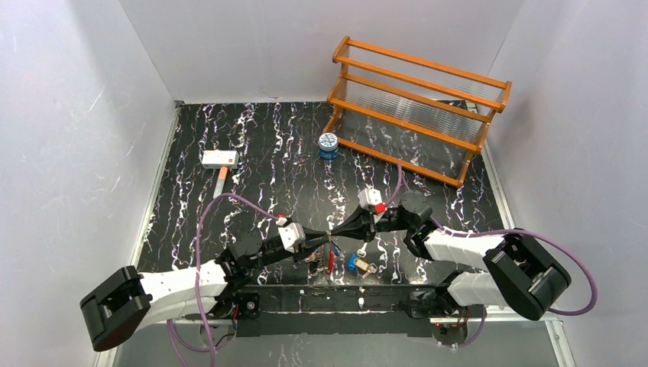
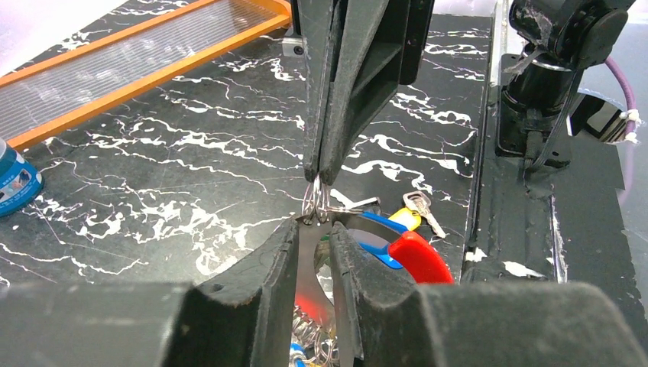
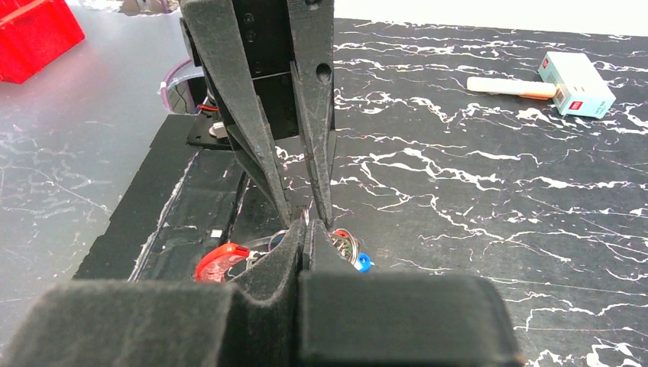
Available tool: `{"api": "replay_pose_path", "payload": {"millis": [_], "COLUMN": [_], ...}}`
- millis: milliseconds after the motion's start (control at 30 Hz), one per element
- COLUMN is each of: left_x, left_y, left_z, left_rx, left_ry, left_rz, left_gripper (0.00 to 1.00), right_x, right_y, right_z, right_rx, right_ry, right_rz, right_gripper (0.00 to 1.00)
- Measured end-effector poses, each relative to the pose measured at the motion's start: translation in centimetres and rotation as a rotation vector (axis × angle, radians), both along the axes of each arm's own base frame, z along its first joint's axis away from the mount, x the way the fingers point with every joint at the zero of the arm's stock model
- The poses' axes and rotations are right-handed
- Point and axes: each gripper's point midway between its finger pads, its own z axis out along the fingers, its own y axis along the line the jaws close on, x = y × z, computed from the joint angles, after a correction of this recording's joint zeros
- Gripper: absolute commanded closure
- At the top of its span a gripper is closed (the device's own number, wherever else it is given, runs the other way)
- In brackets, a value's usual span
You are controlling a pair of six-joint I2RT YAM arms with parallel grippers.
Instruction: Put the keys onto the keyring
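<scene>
My two grippers meet tip to tip just above the front middle of the table. The right gripper (image 1: pixel 335 233) (image 3: pixel 306 229) is shut on the thin silvery wire of the keyring (image 2: pixel 317 200), which hangs edge-on from its tips. The left gripper (image 1: pixel 325 242) (image 2: pixel 313 228) has narrow jaws slightly open about a flat silvery key blade (image 2: pixel 312 264), whose tip touches the ring; its head is hidden. Under the grippers a red key and a blue one (image 1: pixel 351 262) hang from the ring, and a gold one (image 1: pixel 364 267) lies loose. The left wrist view shows a yellow-headed key (image 2: pixel 409 217).
An orange slatted rack (image 1: pixel 416 107) stands at the back right. A small blue-and-white tin (image 1: pixel 328 145) sits in front of it. A white box with an orange handle (image 1: pixel 220 159) lies at the back left. White walls close in three sides.
</scene>
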Motion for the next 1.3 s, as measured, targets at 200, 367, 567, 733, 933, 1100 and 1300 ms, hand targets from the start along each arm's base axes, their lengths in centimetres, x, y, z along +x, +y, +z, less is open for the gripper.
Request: {"api": "replay_pose_path", "payload": {"millis": [200, 367, 567, 733, 933, 1100, 1300], "left_x": [0.0, 0.0, -0.1, -0.1, 0.0, 0.1, 0.1], "left_y": [-0.2, -0.2, -0.1, -0.1, -0.1, -0.1, -0.1], "left_z": [-0.3, -0.1, 1.4, 1.7, 1.3, 1.2, 1.1], "left_rx": [0.009, 0.001, -0.046, -0.058, -0.045, -0.043, -0.042], "left_ry": [0.007, 0.009, -0.012, -0.017, -0.008, -0.005, -0.004], "left_rz": [-0.004, -0.003, -0.001, 0.001, 0.004, 0.012, 0.013], "left_gripper": [0.78, 0.76, 0.89, 0.89, 0.8, 0.84, 0.96], "right_x": [0.0, 0.0, 0.0, -0.1, -0.1, -0.1, -0.1], "right_y": [0.0, 0.0, 0.1, 0.1, 0.1, 0.1, 0.1], "right_z": [0.2, 0.2, 0.2, 0.2, 0.2, 0.2, 0.2], "right_rx": [0.008, 0.009, 0.009, 0.009, 0.009, 0.009, 0.009], "right_ry": [-0.008, -0.01, -0.008, -0.007, -0.006, -0.006, -0.004], "right_rz": [0.001, 0.002, 0.002, 0.004, 0.004, 0.004, 0.004], "right_gripper": [0.99, 0.99, 0.99, 0.99, 0.99, 0.99, 0.99]}}
